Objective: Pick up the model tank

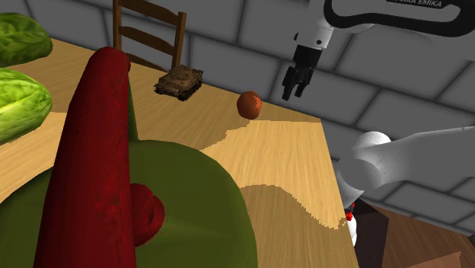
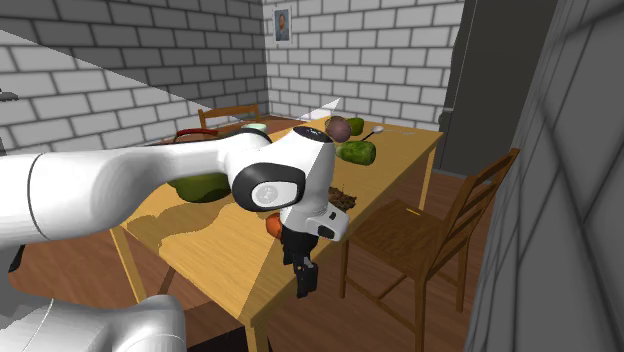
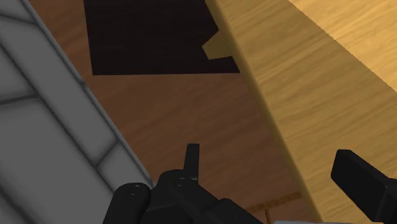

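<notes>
Currently our fingers (image 3: 359, 181) stand spread and empty, hanging past the worktop (image 1: 289, 152) edge over the floor (image 3: 191, 108), since we have not yet reached the tank (image 1: 180, 81). It sits on the worktop near the chair (image 1: 152, 34), beyond a reddish ball (image 1: 250, 104).

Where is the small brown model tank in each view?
Shoulder view: the small brown model tank stands upper centre, before the wooden chair.
Second exterior view: the tank peeks out beside the white arm.
Wrist view: edge of the light wooden table, over the floor.
Shared landmark: that table.
</notes>
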